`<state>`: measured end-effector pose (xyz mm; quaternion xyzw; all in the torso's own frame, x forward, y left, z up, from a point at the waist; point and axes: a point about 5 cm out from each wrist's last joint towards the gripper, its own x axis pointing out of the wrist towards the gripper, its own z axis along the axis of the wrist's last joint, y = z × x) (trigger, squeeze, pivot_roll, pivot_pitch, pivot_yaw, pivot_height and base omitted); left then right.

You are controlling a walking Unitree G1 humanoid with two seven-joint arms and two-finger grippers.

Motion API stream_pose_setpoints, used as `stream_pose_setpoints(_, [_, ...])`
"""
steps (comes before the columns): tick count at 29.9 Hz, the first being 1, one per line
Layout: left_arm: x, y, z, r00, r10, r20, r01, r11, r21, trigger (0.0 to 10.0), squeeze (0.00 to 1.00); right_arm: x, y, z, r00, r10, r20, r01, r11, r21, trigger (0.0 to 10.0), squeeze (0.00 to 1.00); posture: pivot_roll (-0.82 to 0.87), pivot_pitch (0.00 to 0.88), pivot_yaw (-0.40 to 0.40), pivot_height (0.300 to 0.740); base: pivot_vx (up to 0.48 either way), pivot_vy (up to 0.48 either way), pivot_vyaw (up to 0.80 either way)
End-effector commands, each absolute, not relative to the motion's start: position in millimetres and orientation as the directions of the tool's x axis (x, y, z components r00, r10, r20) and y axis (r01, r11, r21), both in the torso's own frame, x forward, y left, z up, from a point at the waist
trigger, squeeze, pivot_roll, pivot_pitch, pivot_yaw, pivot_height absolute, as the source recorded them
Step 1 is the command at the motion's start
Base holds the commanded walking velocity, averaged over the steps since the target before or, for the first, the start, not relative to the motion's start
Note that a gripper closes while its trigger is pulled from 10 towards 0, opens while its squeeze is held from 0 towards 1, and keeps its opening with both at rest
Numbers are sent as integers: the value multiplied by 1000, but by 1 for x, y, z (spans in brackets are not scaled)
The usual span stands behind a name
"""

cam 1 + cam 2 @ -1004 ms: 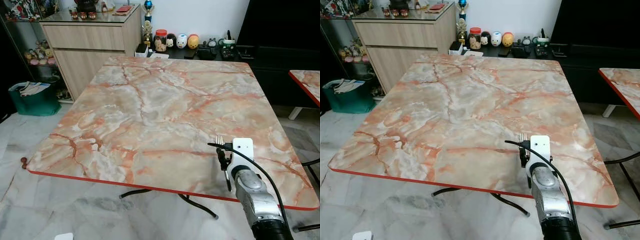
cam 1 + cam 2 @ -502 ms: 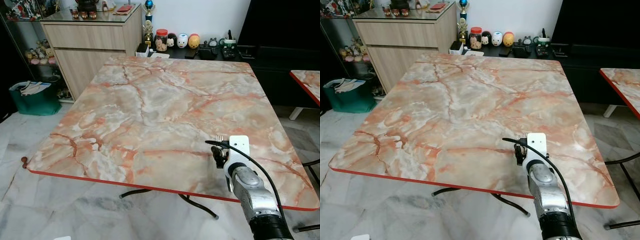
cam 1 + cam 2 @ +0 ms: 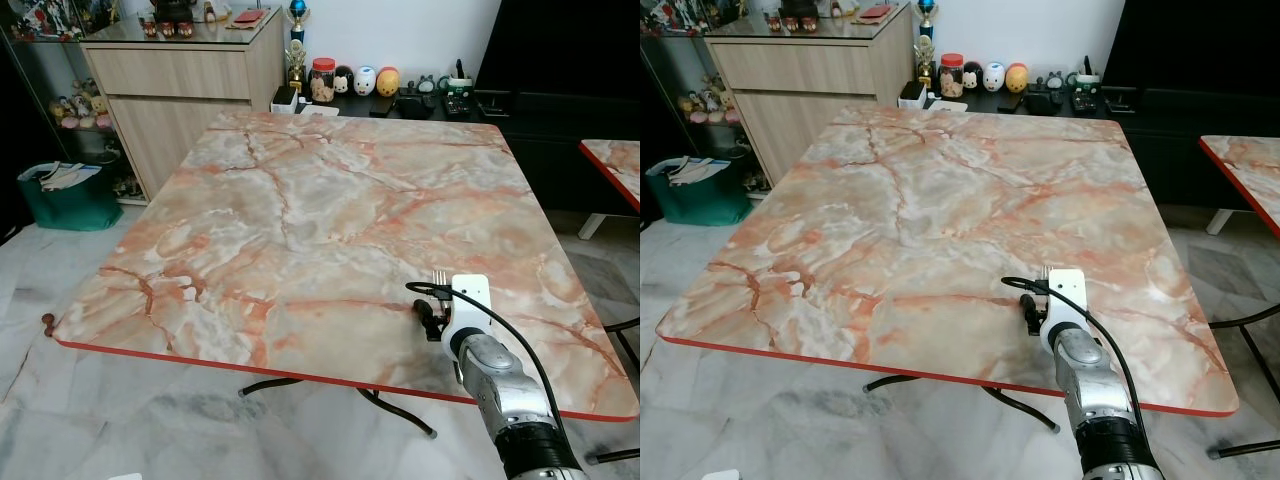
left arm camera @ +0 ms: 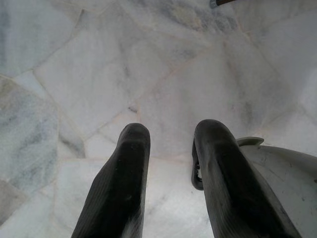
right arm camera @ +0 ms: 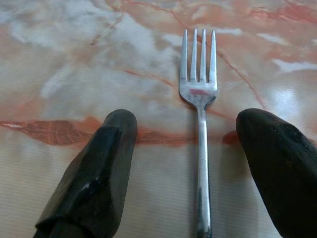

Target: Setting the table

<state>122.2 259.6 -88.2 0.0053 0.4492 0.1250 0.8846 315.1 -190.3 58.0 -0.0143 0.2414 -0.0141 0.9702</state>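
**Fork down, right gripper let go**

The marble table [image 3: 300,210] now carries the fork [image 5: 199,124]: a second ago it rode clamped above the surface; now it lies flat near the front edge. The right gripper [image 5: 193,163] has sunk low, its fingers [image 5: 94,173] spread, the handle between them, touching neither. Judged placed. The left gripper [image 4: 171,173] hangs over the floor, fingers parted, empty.

The setting was a home dining area. A marble-patterned folding table [image 3: 300,220] stood on a marble floor [image 3: 60,400], beside a wooden sideboard [image 3: 180,90] and a low shelf carrying jars and figurines [image 3: 355,80].
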Motion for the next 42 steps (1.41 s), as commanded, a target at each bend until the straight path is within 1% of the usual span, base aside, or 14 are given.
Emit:
stream_pose_setpoints(1, [117, 261, -90, 542, 230, -808, -213, 968, 133, 10000, 0, 320, -191, 62, 888, -36, -459, 25, 999, -31, 10000, 0, -6, 0, 1, 740, 0, 0, 0])
stream_pose_setpoints(32, [119, 259, -89, 555, 221, -802, -196, 972, 132, 10000, 0, 325, -189, 60, 883, -33, -467, 18, 999, -36, 10000, 0, -3, 0, 4, 740, 0, 0, 0])
stream_pose_setpoints(42, [120, 258, -89, 559, 216, -801, -192, 973, 128, 10000, 0, 321, -190, 55, 866, -36, -498, 16, 999, -44, 10000, 0, -3, 0, 4, 740, 0, 0, 0])
